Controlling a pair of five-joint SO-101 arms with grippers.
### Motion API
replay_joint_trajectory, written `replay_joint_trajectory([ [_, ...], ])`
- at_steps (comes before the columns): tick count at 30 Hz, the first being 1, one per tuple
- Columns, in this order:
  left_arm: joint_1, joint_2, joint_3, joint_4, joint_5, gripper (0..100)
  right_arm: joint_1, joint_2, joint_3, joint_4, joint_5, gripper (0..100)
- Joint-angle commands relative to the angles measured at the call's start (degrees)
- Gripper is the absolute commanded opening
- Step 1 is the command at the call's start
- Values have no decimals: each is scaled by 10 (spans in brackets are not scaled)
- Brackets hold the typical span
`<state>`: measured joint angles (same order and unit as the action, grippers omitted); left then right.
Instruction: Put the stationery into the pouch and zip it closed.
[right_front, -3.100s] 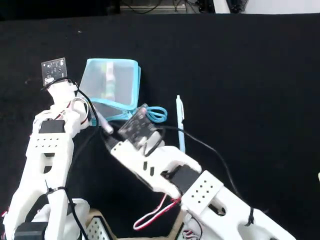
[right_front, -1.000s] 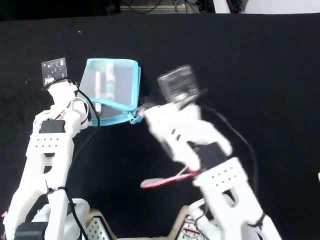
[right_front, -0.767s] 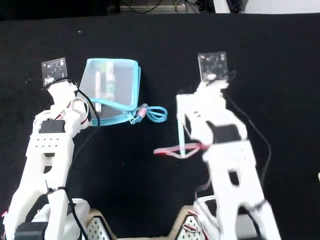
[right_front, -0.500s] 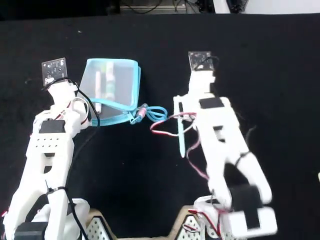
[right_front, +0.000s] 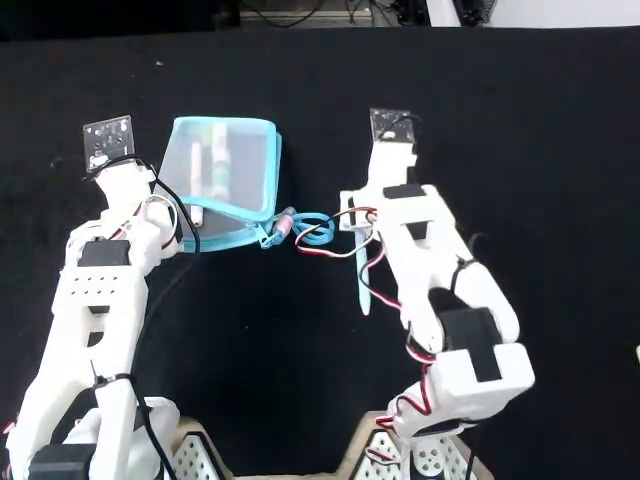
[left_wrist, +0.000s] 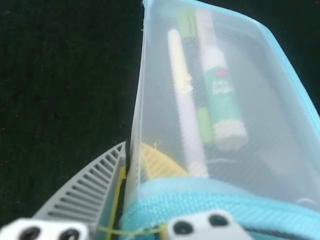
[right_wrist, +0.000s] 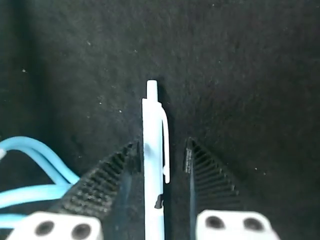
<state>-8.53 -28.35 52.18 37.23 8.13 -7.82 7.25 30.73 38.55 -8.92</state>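
Observation:
A clear mesh pouch (right_front: 225, 170) with turquoise trim lies at the back left, its blue zipper loop (right_front: 312, 228) trailing to the right. Inside it lie a white pen (left_wrist: 182, 105) and a green-and-white marker (left_wrist: 220, 95). My left gripper (right_front: 188, 232) is shut on the pouch's near edge (left_wrist: 135, 150), one yellow pad showing through the mesh. A light blue pen (right_front: 362, 280) lies on the black table right of the loop. My right gripper (right_wrist: 161, 145) is open low over the pen (right_wrist: 151, 140), one finger on each side of its clip end.
The black table (right_front: 540, 150) stretches open to the right and at the back. Red and white cables (right_front: 335, 245) hang from the right arm near the zipper loop (right_wrist: 30, 170). Both arms' bases stand at the front edge.
The right arm has swung from the pouch's zipper end over to the right and come down over the light blue pen. The left arm and the pouch have stayed put.

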Motion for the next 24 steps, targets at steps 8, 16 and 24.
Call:
replay_joint_trajectory([
  [8, -11, 13, 10, 17, 8, 30, 11, -3, -35, -19, -2, 141],
  [16, -11, 13, 10, 17, 11, 30, 11, -4, -35, -19, -1, 142],
  [24, -11, 13, 10, 16, 11, 30, 11, -26, -35, -19, -1, 142],
])
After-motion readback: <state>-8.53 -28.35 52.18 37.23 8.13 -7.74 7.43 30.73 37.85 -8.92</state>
